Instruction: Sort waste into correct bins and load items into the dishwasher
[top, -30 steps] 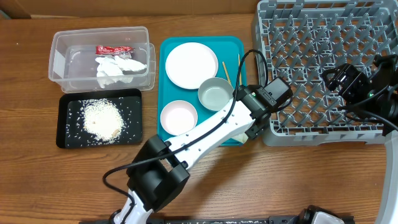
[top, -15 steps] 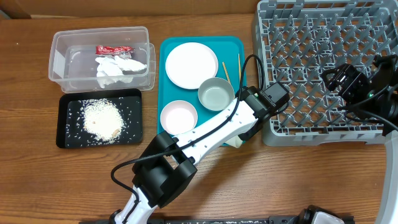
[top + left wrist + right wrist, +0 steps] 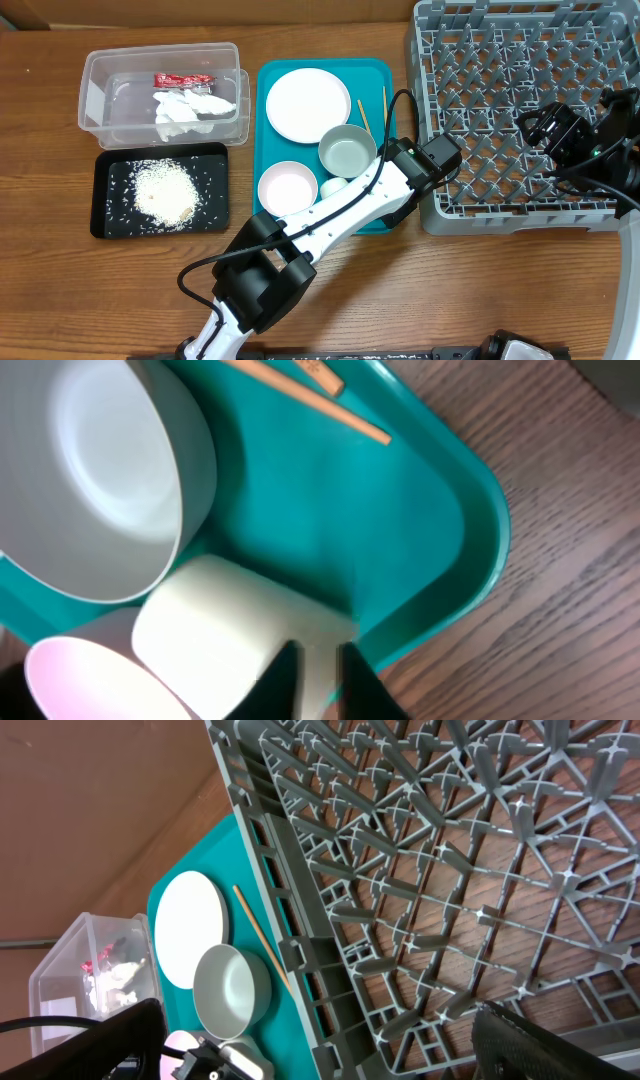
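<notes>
left fingers pinch cup wall; cup lies sideways by teal tray corner edge, beside bowl. right fingers wide open, empty, over rack.

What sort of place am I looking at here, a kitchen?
Likely a robot test bench staged as a kitchen clean-up spot: a grey dish rack and a teal tray of plates sit on a plain wooden table, with a robot arm reaching over.
</notes>
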